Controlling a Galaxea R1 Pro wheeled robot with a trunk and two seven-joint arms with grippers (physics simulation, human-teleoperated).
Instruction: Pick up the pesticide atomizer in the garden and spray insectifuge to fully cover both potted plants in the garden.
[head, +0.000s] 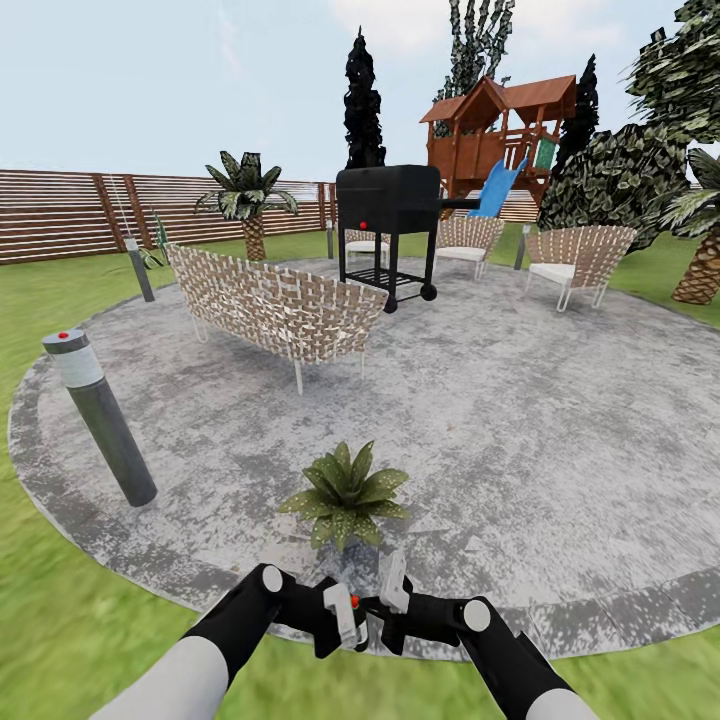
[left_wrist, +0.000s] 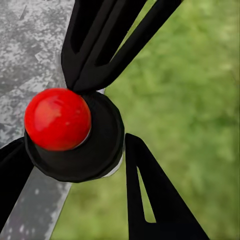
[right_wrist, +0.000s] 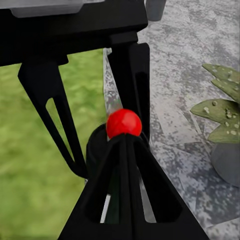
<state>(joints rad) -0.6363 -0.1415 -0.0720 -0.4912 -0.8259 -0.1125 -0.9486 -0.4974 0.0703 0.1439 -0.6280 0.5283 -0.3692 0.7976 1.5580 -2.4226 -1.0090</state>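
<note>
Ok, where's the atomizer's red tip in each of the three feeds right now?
Head view: pesticide atomizer, low centre, between both grippers, near the potted plant.
Left wrist view: red tip fills centre-left.
Right wrist view: red tip at centre.
Shared landmark: edge where the paved patch meets grass.

The pesticide atomizer (head: 353, 603), a tiny dark bottle with a round red tip (glossy up close (left_wrist: 57, 119)), sits at bottom centre. Just above it, one potted plant (head: 346, 493) spreads speckled pointed leaves on the garden's (head: 60, 620) grey paving.
</note>
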